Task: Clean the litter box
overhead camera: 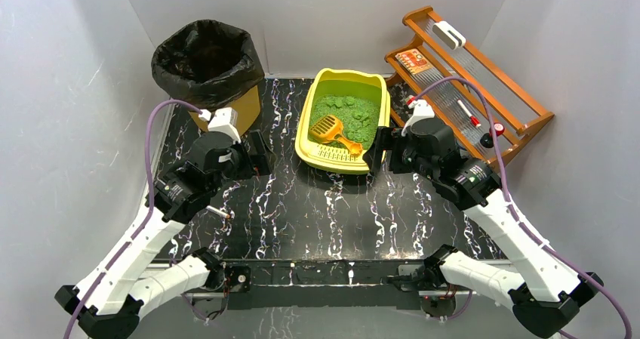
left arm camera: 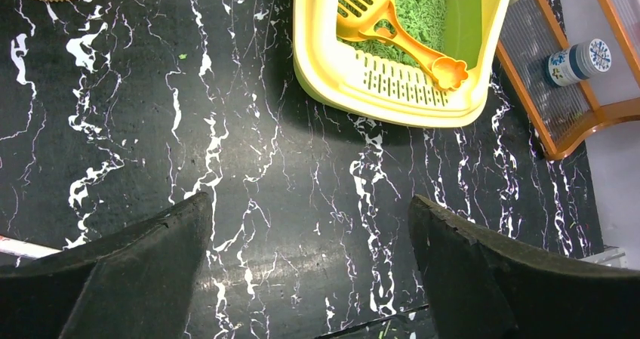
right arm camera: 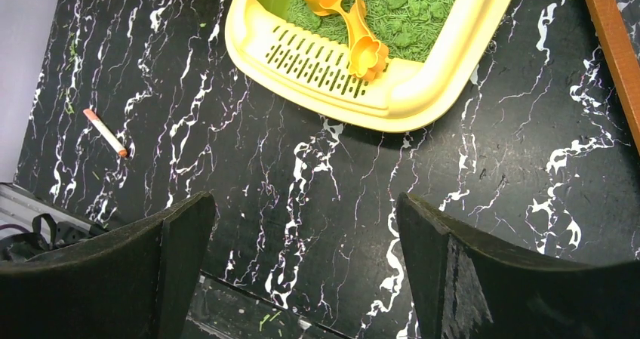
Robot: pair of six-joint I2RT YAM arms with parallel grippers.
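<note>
Two open, empty grippers, the left gripper (left arm camera: 308,203) and right gripper (right arm camera: 306,199), flank the litter box (overhead camera: 332,156) toward the table's (overhead camera: 317,218) far side, stiff, probably light plastic, best gripped by its rim.

The right tool (right arm camera: 303,218) hangs over the black marbled counter (right arm camera: 490,173), jaws spread wide, nothing between. At twelve o'clock sits the yellow litter box (right arm camera: 411,97) — slotted grate (right arm camera: 313,61) nearest, an orange scoop (right arm camera: 349,22) lying on its green litter (right arm camera: 415,7). At nine o'clock, a thin white stick (right arm camera: 105,132), orange-tipped.
</note>
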